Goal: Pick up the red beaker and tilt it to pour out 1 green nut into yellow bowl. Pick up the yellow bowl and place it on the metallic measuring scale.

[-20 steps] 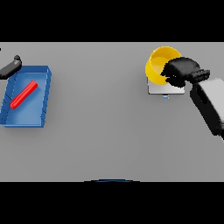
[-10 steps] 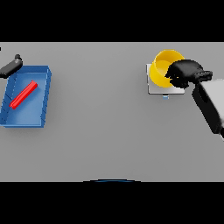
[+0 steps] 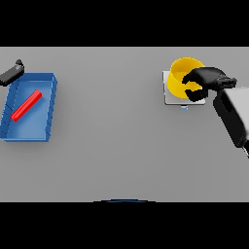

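Head view shows the yellow bowl (image 3: 181, 78) sitting on the pale square scale (image 3: 171, 98) at the far right of the grey table (image 3: 112, 146), with the right hand (image 3: 204, 81) over its near rim, fingers spread apart as if letting go of the wall. A grip from the side suits setting the bowl down level on the plate, and by the look of it the placing step is at or near its end, with only the letting go to finish. Whether a green nut lies inside the bowl cannot be made out. Far across on the left, a blue tray (image 3: 46, 107) holds a long red thing (image 3: 26, 104) lying at a slant, which may be the red beaker on its side, well apart from the bowl. Just beyond the tray's far corner the left hand (image 3: 12, 73) shows idle, and whether its fingers are clenched or loose I cannot tell
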Available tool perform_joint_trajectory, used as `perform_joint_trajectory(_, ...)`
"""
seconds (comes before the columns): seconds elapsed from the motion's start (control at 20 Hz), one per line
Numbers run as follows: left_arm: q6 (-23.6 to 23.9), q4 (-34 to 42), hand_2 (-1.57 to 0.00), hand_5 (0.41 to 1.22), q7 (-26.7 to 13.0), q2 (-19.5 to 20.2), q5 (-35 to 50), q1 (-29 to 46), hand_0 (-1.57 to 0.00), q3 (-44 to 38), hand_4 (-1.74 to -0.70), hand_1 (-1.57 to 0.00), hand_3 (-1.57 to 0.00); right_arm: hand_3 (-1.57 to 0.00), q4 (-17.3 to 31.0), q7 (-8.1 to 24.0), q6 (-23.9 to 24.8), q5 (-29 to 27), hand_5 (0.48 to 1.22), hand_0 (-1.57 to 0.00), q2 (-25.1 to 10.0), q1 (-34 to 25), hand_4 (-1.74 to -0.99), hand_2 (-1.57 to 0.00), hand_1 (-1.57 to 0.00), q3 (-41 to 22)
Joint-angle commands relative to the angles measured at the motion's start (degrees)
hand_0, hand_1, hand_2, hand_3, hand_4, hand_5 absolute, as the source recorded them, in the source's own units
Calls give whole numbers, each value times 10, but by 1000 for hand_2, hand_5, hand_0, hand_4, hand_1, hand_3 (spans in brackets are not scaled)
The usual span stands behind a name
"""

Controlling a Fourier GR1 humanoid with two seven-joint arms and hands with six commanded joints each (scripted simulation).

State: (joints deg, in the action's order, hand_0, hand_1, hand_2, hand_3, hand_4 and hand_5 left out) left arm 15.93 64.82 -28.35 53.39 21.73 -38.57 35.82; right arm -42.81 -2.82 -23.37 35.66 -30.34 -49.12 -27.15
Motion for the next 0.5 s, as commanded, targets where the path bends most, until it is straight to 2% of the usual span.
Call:
perform_joint_trajectory(0.0, -2, -7, 1, 771, 3, -6, 0, -3, 1, 0, -854, 1, 1, -558, 6, -3, -6, 0, 865, -372, -2, -2, -1501, -345, -279, -1)
perform_joint_trajectory(0.15, 2, -1, 1, 770, 3, -7, 4, 1, 1, -1, -854, 1, 1, -428, 13, -14, -2, 10, 826, -190, -8, -3, -1460, -216, -142, -8)
perform_joint_trajectory(0.2, 6, 4, 1, 772, 0, -6, -1, 4, 1, 3, -856, 1, 1, -397, 14, -9, -5, 13, 818, -152, -8, -3, -1452, -182, -114, -11)
perform_joint_trajectory(0.45, 8, 12, 1, 768, -3, 1, -1, 6, 1, 3, -851, 1, 1, -263, 10, -24, -8, 18, 796, -49, -11, -6, -1414, -59, -37, -19)
